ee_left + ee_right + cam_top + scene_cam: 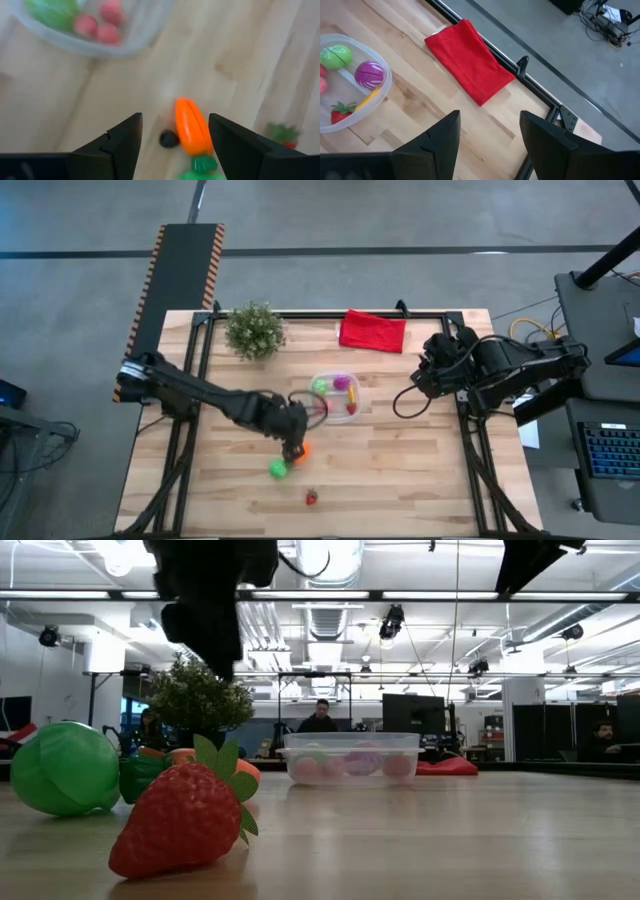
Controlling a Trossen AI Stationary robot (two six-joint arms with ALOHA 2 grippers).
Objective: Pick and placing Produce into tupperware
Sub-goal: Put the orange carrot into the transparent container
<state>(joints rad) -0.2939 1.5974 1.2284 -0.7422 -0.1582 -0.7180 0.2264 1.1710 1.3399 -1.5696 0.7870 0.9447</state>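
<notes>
The tupperware (336, 398) sits near the middle of the wooden table (420, 470), and everything else can be placed from it. Inside it lie a green piece (320, 387), a purple piece (342, 382), a thin yellow piece (367, 99) and a few small red pieces (351, 408); the right wrist view shows the purple piece (369, 74) cut across and one small strawberry (338, 112) against the wall. The left end effector (294, 448) hangs just outside the tupperware on its near-left side, fingers (117, 145) spread wide with nothing between them, directly above an orange carrot (191, 126) that lies flat on the table. Beside the carrot, a little further from the tupperware, rests a green round piece (278, 469), and further out again toward the table's front edge stands a red strawberry (311, 497), which fills the foreground of the low view (185, 815). Behind the tupperware, toward the table's far edge, a red folded cloth (372, 331) lies to its right and a bushy green potted plant (254, 329) stands to its left. The right end effector (432, 368) waits well to the right of the tupperware, raised over the table's right side, its fingers (435, 145) spread apart and holding nothing.
</notes>
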